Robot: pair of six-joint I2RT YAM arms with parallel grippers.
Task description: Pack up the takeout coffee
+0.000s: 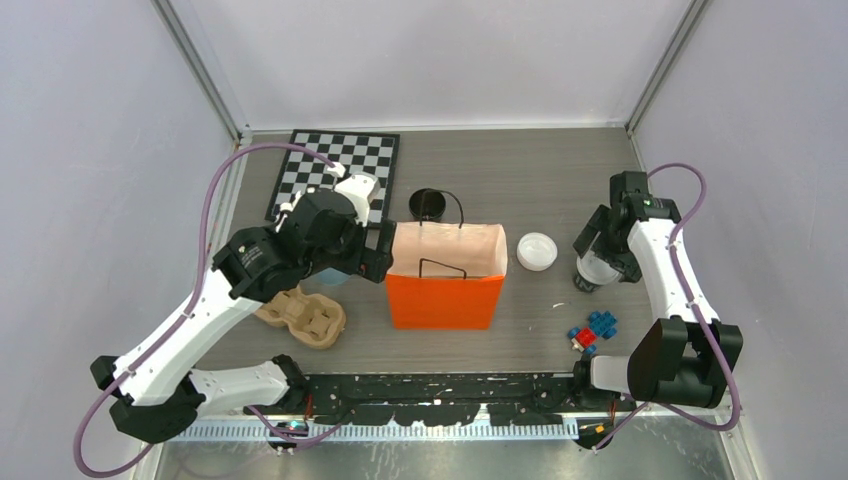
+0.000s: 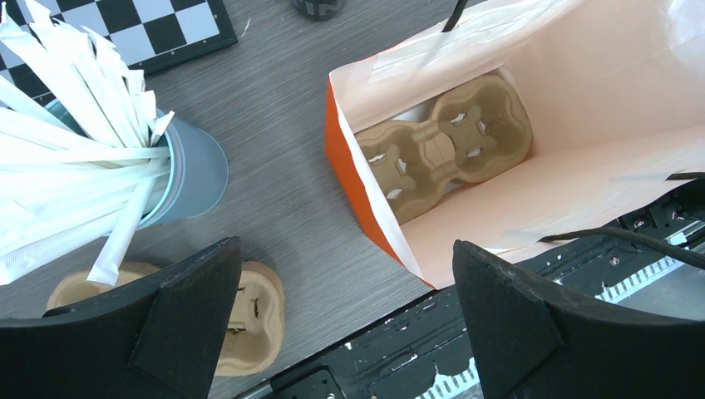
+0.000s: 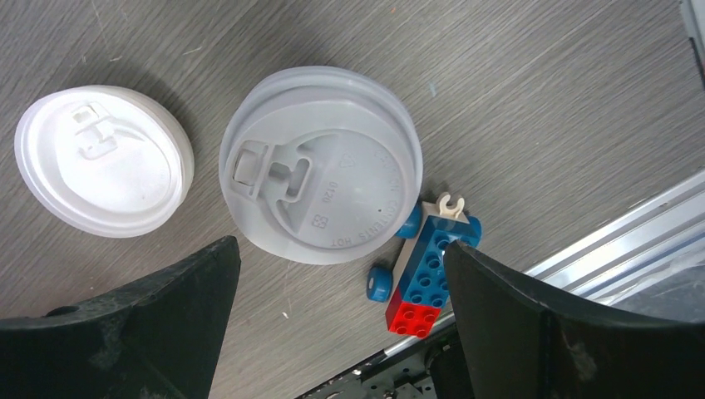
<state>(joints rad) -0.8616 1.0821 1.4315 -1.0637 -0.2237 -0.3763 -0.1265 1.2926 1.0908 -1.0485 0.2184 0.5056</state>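
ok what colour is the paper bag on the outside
The paper bag is orange outside; best in the top external view.

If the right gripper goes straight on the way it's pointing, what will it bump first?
Probably the white lid on the cup right under the open right gripper, though the gap is hard to judge.

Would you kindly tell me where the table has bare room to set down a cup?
The widest bare patch lies behind the orange bag, between the black cup and the right arm. A narrower strip runs before the bag, between the cup carrier and toy bricks. Left of the bag is crowded: left arm, light-blue cup.
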